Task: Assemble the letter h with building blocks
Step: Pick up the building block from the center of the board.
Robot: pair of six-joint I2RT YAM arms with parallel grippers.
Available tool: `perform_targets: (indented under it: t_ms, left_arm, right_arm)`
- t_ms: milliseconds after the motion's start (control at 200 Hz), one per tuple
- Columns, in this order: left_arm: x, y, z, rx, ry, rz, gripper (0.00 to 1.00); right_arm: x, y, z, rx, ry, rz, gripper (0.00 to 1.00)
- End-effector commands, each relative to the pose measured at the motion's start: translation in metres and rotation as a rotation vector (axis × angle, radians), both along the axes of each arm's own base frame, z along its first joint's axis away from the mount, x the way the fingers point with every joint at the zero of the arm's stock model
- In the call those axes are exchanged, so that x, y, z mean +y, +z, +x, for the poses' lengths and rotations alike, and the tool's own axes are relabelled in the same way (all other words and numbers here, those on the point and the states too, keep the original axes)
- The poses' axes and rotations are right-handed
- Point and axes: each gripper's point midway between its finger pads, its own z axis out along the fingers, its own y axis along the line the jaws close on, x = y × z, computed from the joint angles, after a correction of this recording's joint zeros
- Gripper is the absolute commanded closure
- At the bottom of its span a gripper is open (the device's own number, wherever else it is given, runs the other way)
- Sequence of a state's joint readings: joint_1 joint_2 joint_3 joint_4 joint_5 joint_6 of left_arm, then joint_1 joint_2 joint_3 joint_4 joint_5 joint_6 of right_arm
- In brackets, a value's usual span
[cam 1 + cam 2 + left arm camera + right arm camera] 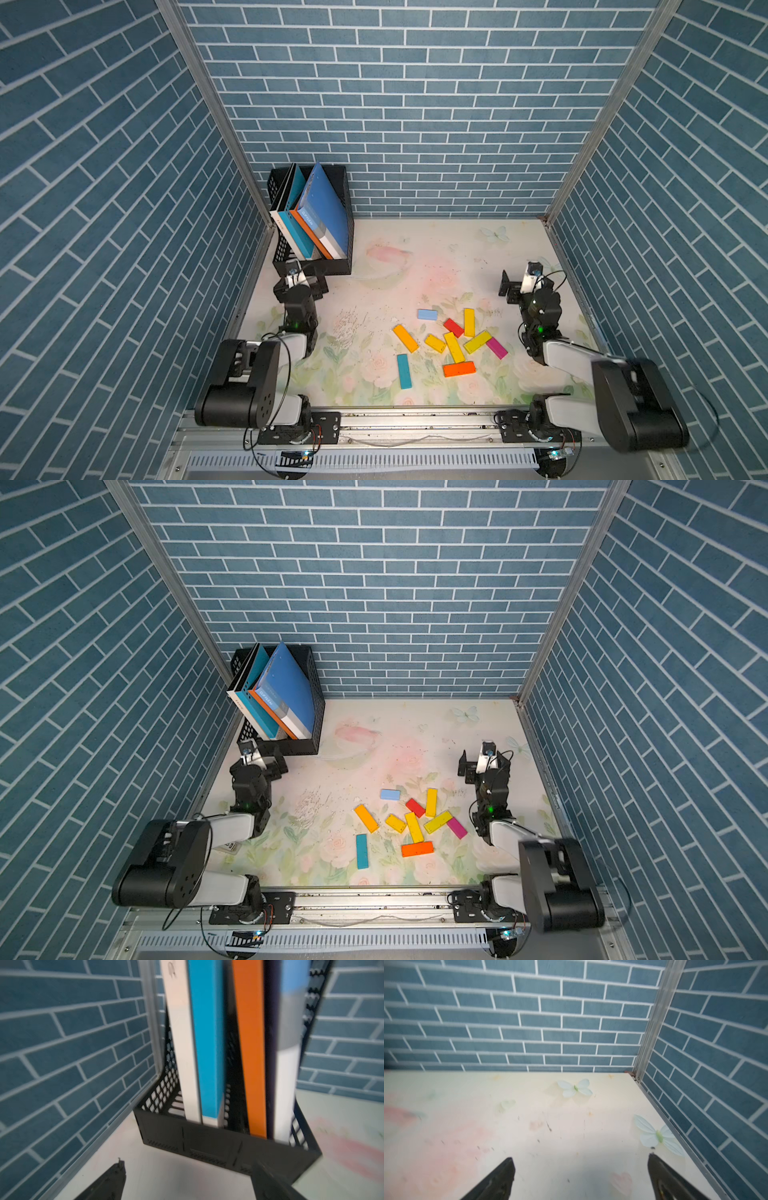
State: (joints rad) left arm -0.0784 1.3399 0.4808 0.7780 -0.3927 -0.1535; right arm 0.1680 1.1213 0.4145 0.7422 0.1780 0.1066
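Note:
Several building blocks lie scattered flat on the floral table, right of centre, in both top views: a light blue one (pixel 427 314), a red one (pixel 453 327), yellow ones (pixel 454 347), an orange one (pixel 459 369), a teal one (pixel 404 371) and a magenta one (pixel 496 348). My left gripper (pixel 301 282) (pixel 189 1165) is open and empty at the far left, facing the black file holder (pixel 207 1147). My right gripper (pixel 528 282) (pixel 581 1159) is open and empty over bare table at the right, beyond the blocks. Neither wrist view shows a block.
The black mesh file holder (pixel 332 266) stands in the back left corner with blue, orange and white books (pixel 320 216) leaning in it. Blue brick-pattern walls (pixel 415 124) close in the table on three sides. Both arm bases sit on the front rail (pixel 415 424).

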Motion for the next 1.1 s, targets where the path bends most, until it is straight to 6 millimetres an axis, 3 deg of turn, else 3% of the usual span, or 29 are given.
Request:
perform_targets:
  t_ms: [0, 80, 125, 225, 335, 425, 530, 635, 800, 945, 1095]
  left_arm:
    - [0.008, 0.024, -0.015, 0.085, 0.153, -0.237, 0.03]
    - [-0.036, 0.015, -0.026, 0.158, 0.029, -0.412, 0.11]
    - [-0.064, 0.006, -0.042, 0.200, -0.008, -0.442, 0.12]
    - [-0.147, -0.022, -0.086, 0.318, -0.211, -0.448, 0.11]
    - [-0.215, -0.065, -0.139, 0.503, -0.391, -0.418, 0.12]
    - [-0.266, -0.085, -0.170, 0.601, -0.516, -0.384, 0.10]
    - [-0.314, -0.105, -0.180, 0.764, -0.584, -0.351, 0.15]
    - [-0.337, -0.120, -0.183, 0.864, -0.595, -0.352, 0.15]
    - [-0.350, -0.136, -0.178, 0.927, -0.542, -0.345, 0.16]
    - [-0.345, -0.149, -0.177, 0.974, -0.434, -0.343, 0.20]
    - [-0.335, -0.144, -0.173, 0.949, -0.369, -0.349, 0.18]
  right_arm:
    - [0.000, 0.013, -0.029, 0.095, -0.018, 0.280, 0.01]
    - [-0.007, -0.009, -0.052, 0.120, -0.066, 0.506, 0.01]
    - [-0.001, -0.014, -0.057, 0.180, -0.039, 0.511, 0.01]
    - [0.010, -0.033, -0.061, 0.410, -0.109, 0.446, 0.01]
    - [-0.004, -0.026, -0.076, 0.478, -0.332, 0.401, 0.01]
    - [-0.006, -0.019, -0.078, 0.427, -0.296, 0.349, 0.00]
    - [0.013, -0.003, -0.076, 0.392, -0.155, 0.379, 0.00]
    - [0.032, -0.026, -0.064, 0.563, -0.113, 0.319, 0.09]
    - [0.056, -0.045, -0.055, 0.695, -0.027, 0.234, 0.19]
    - [0.060, -0.049, -0.059, 0.732, 0.005, 0.207, 0.20]
    - [0.064, -0.066, -0.063, 0.803, 0.025, 0.177, 0.23]
